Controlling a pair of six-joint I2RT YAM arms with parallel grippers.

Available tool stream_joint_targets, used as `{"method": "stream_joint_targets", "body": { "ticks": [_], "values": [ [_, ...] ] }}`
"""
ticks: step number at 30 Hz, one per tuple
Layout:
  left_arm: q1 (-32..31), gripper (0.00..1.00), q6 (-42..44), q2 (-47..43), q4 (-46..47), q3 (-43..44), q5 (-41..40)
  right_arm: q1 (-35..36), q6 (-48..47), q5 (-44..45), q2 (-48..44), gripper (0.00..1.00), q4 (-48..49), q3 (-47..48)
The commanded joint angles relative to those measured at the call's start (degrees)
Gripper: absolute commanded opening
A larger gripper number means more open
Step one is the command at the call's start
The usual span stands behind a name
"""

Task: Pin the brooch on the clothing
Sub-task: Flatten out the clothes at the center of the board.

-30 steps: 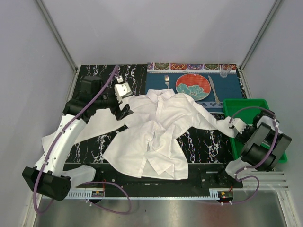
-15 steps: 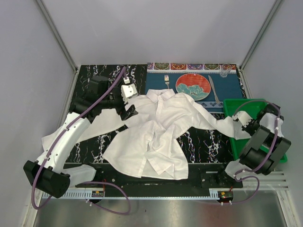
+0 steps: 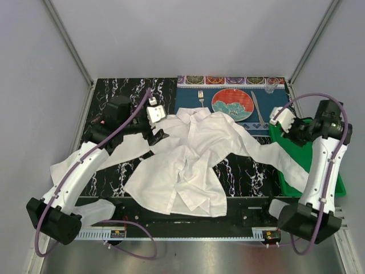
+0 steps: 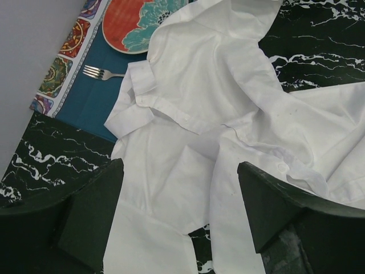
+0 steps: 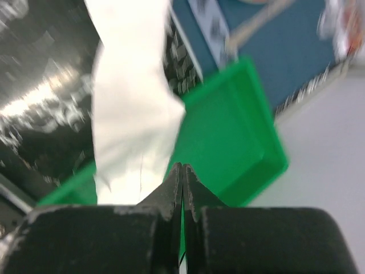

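Just below the left gripper (image 4: 179, 166), spread wide, sits the shirt (image 4: 199, 91), collar end nearest, so left arm's closer. Meanwhile the right gripper (image 5: 182, 169) is pressed together above the green tray (image 5: 242, 134). Can just spot the brooch beside the left arm.

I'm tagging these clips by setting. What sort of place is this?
Probably a robot test cell, not a home: plain grey panel walls enclose a black marbled table staged with a white shirt and a dinner plate.
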Motion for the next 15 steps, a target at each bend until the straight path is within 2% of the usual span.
{"method": "stream_joint_targets", "body": {
  "ticks": [1,3,4,5,6,8,9,10,13,15],
  "values": [
    [-2.8,0.88,1.1,-5.6,11.3,-4.8,2.0,13.2,13.1,-11.2,-7.1,0.00,-18.4,3.2],
    [-3.8,0.89,2.1,-6.6,12.3,-6.4,2.1,14.8,16.7,-7.9,-6.9,0.02,-14.9,0.2],
    [-3.9,0.89,2.4,-7.1,12.2,-6.7,2.3,14.8,15.5,-5.8,-6.3,0.11,-14.8,-2.0],
    [-3.9,0.89,2.6,-7.2,12.3,-6.9,2.3,14.7,14.2,-0.8,-5.9,0.33,-13.8,-3.4],
    [-3.9,0.89,2.7,-7.3,12.4,-7.5,2.3,14.6,13.3,2.0,-5.6,0.49,-12.5,-5.5],
    [-3.9,0.89,3.1,-6.8,12.2,-7.9,2.4,10.7,8.6,7.0,-5.3,0.71,-9.5,-10.2],
    [-3.9,0.89,3.3,-6.5,11.9,-8.0,3.0,7.0,4.9,6.8,-3.8,0.73,-9.8,-10.5],
    [-3.9,0.89,3.3,-5.9,11.6,-7.9,3.5,-0.3,-1.5,6.1,-2.6,0.75,-9.9,-9.4],
    [-4.0,0.89,3.0,-4.9,10.7,-7.2,4.3,-7.8,-9.5,8.1,6.0,0.80,-12.5,-5.1],
    [-4.1,0.89,3.1,-4.8,10.7,-7.1,4.3,-12.6,-12.9,10.6,10.2,0.99,-13.7,-4.5]
  ]
}}
